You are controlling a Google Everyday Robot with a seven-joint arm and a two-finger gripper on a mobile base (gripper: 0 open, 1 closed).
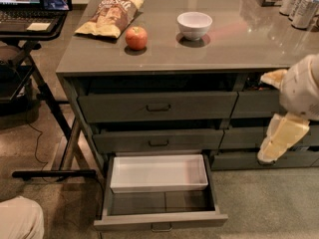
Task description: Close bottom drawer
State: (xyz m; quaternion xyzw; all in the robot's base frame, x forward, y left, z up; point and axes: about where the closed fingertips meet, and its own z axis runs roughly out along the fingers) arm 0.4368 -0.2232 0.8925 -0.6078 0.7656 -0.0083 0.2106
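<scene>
bottom drawer fully out; hand off to the right, open/closed can't tell. Square up on front centre, push straight in

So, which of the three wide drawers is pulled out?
The bottom drawer: its white tray insert shows, while the top drawer and middle drawer show only fronts. The gripper hangs at the right, by the narrower drawers.

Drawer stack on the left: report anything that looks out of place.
The bottom drawer stands pulled far out while the drawers above sit in; its white tray fills only the rear part. The hand hangs at the right, apart from it.
</scene>
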